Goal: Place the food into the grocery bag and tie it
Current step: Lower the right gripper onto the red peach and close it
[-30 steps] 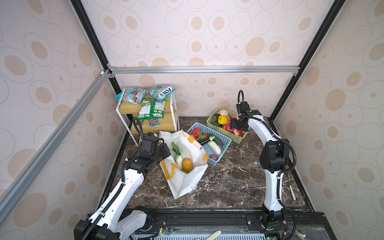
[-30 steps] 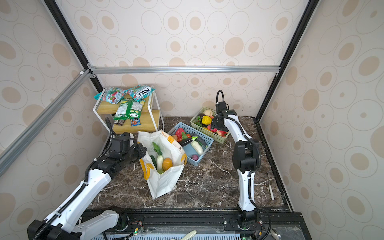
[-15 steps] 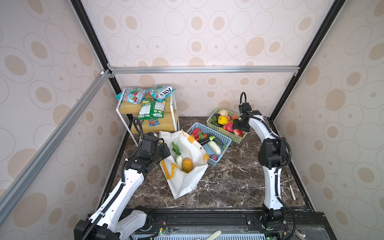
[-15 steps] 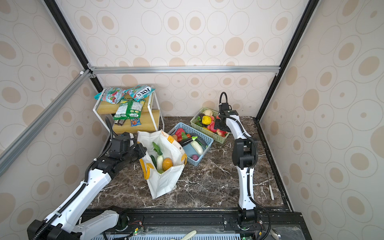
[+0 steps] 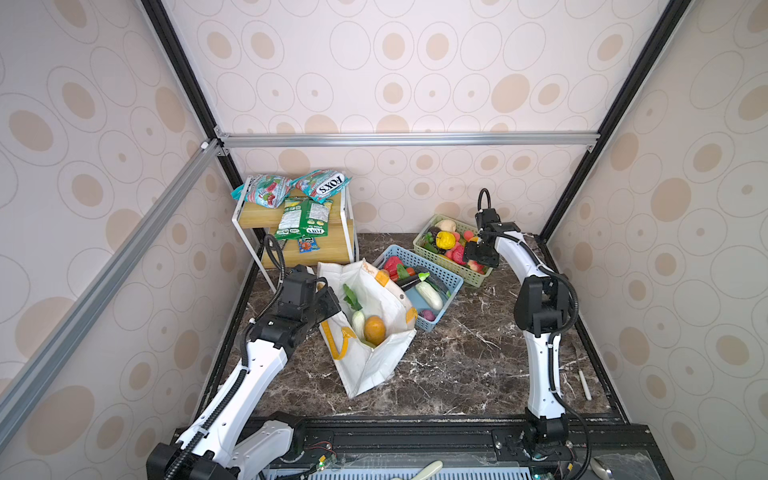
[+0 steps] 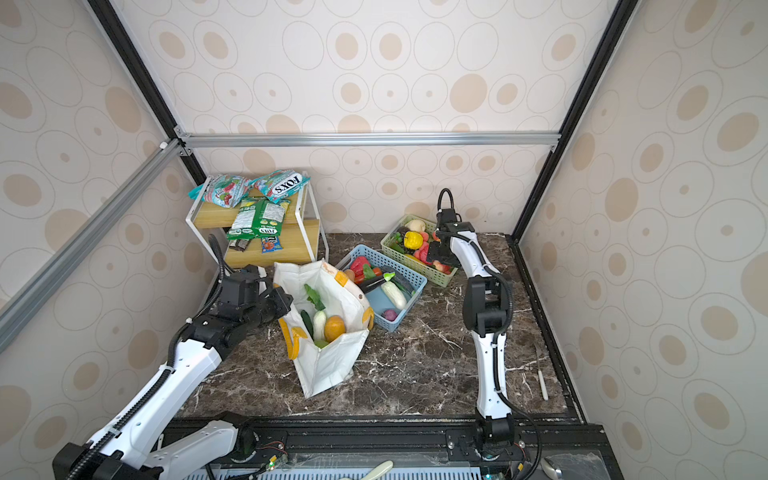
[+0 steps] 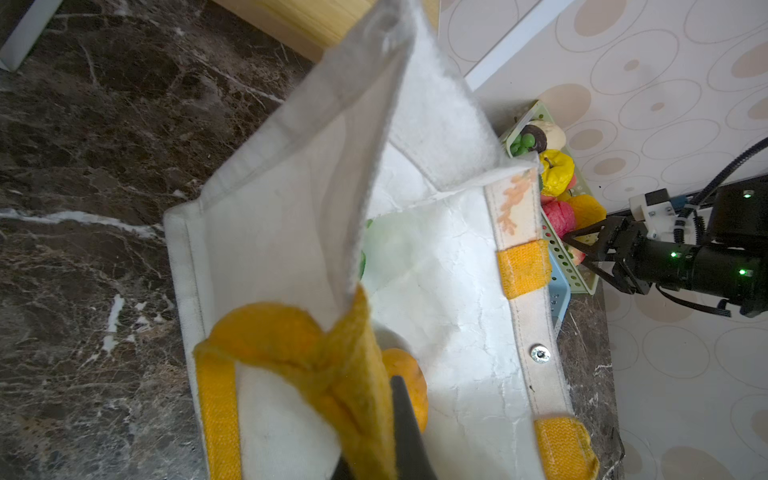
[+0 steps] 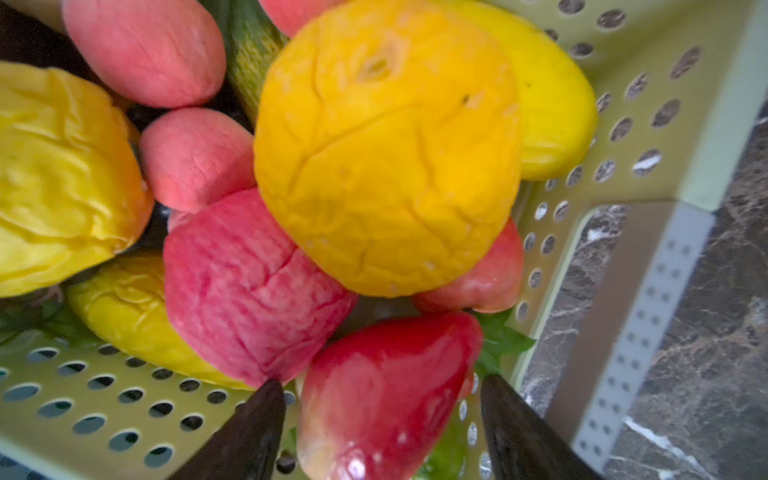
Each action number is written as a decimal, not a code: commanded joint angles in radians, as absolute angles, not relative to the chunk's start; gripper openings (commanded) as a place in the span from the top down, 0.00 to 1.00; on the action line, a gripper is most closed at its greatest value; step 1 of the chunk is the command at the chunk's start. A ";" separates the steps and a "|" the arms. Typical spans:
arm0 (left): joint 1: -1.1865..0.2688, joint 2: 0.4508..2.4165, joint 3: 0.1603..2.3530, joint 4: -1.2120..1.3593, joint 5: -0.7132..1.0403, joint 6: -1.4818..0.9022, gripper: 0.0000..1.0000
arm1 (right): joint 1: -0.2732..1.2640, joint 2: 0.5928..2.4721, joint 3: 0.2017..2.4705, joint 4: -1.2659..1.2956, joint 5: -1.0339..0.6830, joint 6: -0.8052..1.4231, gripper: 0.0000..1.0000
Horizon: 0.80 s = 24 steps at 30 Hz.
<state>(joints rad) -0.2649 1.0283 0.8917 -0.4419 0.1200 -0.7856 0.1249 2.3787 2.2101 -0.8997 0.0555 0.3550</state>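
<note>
Crowding the red fruit [image 8: 382, 395] are an orange fruit [image 8: 386, 145] and pink fruit [image 8: 249, 286].

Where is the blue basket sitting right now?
In both top views the blue basket sits mid-table, just right of the grocery bag and in front of the green basket.
</note>
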 commanded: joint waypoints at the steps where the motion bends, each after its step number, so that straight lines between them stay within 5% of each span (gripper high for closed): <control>1: -0.268 1.008 0.906 -0.416 0.092 -0.776 1.00 | 0.123 2.385 2.195 -0.926 0.040 0.364 0.27; 12: -0.268 1.017 0.920 -0.423 0.092 -0.768 1.00 | 0.123 2.342 2.113 -0.874 0.026 0.377 0.47; 24: -0.268 1.009 0.907 -0.423 0.086 -0.775 1.00 | 0.123 2.294 2.129 -0.877 0.028 0.355 0.55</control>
<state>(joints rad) -0.2649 1.0283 0.8917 -0.4427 0.1101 -0.7853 0.1238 2.3524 2.1304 -0.8520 0.0288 0.3622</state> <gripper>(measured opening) 0.049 0.525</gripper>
